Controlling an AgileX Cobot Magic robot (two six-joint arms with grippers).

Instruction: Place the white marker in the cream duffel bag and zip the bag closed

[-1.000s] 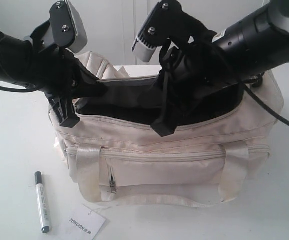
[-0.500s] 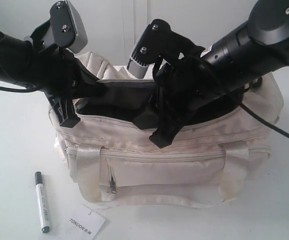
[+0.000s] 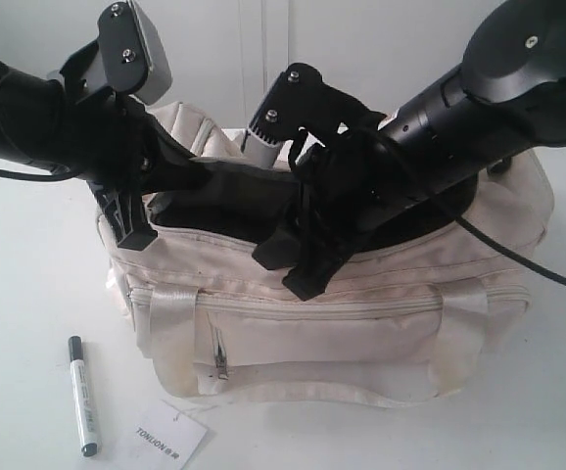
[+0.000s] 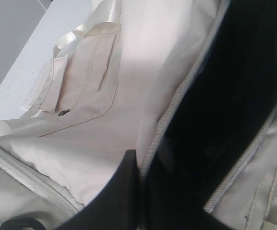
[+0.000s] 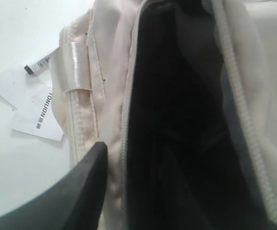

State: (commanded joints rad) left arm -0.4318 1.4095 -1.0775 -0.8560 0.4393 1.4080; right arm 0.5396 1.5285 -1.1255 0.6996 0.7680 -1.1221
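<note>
A white table (image 3: 28, 323) stands before a pale wall (image 3: 214, 59), and the cream duffel bag (image 3: 342, 338) sits in the middle of it. The bag's curved top zipper is undone, showing a dark lining. The left claw (image 3: 134, 235) is at the bag's left end, pressed together on the zipper edge of the front rim. In the left wrist view one dark finger (image 4: 124, 191) lies on the outer fabric, right against that edge. The right claw (image 3: 288, 269) hangs over the middle of the bag's front rim with its jaws spread. One finger (image 5: 88, 187) is outside the zipper line. The white marker (image 3: 82, 397) lies on the table off the bag's front left corner, apart from both claws. A white paper tag (image 3: 170, 434) lies just beside it, before the bag's front.
</note>
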